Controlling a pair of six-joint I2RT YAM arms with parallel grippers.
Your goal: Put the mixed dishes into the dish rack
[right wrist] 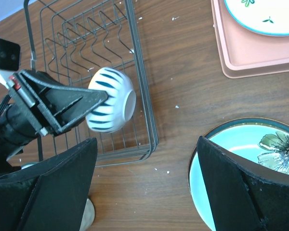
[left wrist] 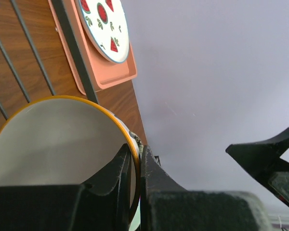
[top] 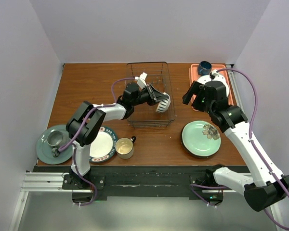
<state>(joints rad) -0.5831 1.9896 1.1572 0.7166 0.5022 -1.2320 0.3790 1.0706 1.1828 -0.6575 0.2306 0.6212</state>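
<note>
From above, the left gripper (top: 156,99) grips the striped bowl (top: 163,104), tipped sideways over the dish rack (top: 147,63) by its right wall. The right gripper (top: 192,94) hangs nearby, spread and empty. In the left wrist view, the fingers (left wrist: 118,175) pinch the rim. In the right wrist view, the bowl's base faces right.

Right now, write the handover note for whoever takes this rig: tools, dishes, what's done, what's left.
Left tool: shut on the striped bowl at its rim, holding it on its side over the right part of the dish rack; not released.
Right tool: open and empty, above the table right of the rack.
On the table: cream mug and blue-rimmed plate in front of the rack to the left, pale green plate to the right.
Done: no dish is set in the rack yet.
Left: place the bowl, then load the mug and both plates.
</note>
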